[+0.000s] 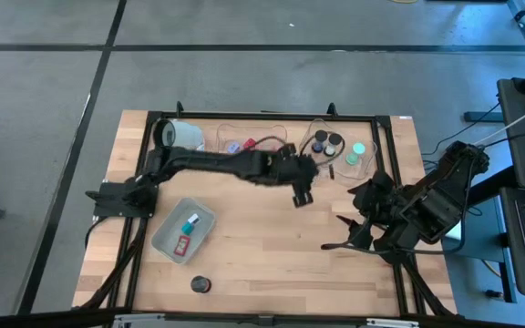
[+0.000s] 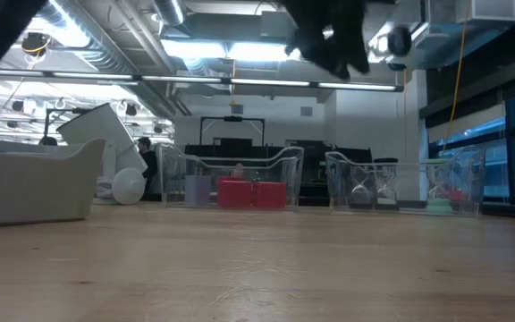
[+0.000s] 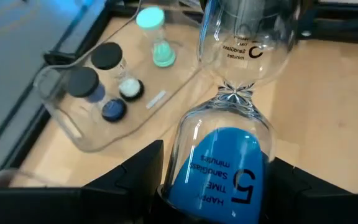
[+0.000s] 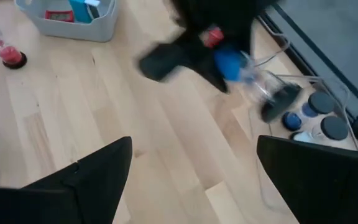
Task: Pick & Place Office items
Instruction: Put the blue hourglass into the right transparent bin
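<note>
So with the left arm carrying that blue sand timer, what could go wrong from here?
1. The left pincer holds the blue sand timer by its black end cap only; it could slip and drop to the table.
2. The clear tray nearby already holds other timers, so a low pass might knock them over.
3. The right pincer sits open close by, so the arms could cross paths.
</note>
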You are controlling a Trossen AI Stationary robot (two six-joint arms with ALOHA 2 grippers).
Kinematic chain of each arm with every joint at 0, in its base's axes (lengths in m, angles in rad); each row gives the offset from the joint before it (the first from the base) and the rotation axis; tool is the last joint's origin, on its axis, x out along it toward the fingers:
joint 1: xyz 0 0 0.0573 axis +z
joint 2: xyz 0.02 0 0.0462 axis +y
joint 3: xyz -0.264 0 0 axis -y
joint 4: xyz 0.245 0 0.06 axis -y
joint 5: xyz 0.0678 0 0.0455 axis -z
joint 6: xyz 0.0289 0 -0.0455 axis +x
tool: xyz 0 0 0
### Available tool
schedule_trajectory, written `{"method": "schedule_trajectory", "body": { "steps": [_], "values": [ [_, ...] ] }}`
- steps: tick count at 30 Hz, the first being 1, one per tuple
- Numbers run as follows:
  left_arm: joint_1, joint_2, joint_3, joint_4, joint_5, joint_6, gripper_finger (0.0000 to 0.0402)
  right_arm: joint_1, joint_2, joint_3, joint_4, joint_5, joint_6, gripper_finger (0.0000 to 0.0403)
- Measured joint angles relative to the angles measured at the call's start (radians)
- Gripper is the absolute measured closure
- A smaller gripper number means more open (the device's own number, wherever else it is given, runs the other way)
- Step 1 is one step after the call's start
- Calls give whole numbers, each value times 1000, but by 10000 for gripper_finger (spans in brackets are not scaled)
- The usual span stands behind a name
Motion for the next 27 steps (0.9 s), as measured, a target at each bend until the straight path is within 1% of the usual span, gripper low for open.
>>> {"method": "schedule_trajectory", "body": {
  "steps": [2,7,10,12,14,16,17,22,24,27],
  "values": [
    [42,28,0,14,32,26,208,0,0,0,0,0,-23,53],
    [118,86,0,126,24,131,209,0,-2,0,0,0,-91,53],
    [155,113,0,205,50,194,209,0,-2,0,0,0,-135,53],
    [176,134,0,249,57,250,208,0,-2,0,0,6,-159,53],
    [192,151,0,259,44,342,207,0,-2,0,0,8,-179,53],
    [203,171,0,309,-8,460,208,-1,-2,0,0,8,-185,53],
    [204,179,0,313,-54,524,209,-2,-2,0,0,8,-185,53],
    [198,212,0,425,-334,864,208,-9,-3,0,0,0,-175,53],
    [198,217,0,460,-394,974,207,-9,-3,0,0,2,-164,53],
    [195,218,0,461,-433,1132,208,-9,-3,0,0,6,-152,53]
  ]
}}
